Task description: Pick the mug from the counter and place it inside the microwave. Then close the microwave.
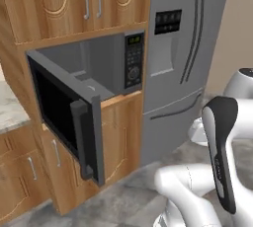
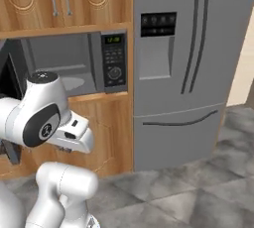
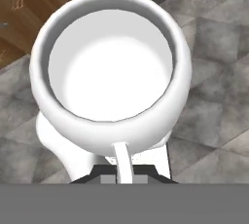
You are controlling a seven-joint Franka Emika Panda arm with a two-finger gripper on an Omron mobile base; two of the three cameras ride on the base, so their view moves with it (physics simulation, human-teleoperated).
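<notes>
We have the mug (image 3: 109,79) pinned by its handle — the jaws are clenched on the handle at the bottom of the hand view, so the cup sits straight ahead of the jaws, its open mouth facing back at the hand camera and its white inside in plain sight. Beyond it lies grey tiled floor and a corner of wooden cabinet, so we judge the mug is carried low, clear of the desk and not yet near its goal.

What the next move turns on is the microwave (image 1: 99,68): its cavity stands open, the dark door (image 1: 66,117) swung out toward us, and we reckon it lies above and well apart from the jaws. So the cup would have to be lifted and brought in past the door's free edge — a tight side, in our judgement — before it can settle on the cavity floor.
</notes>
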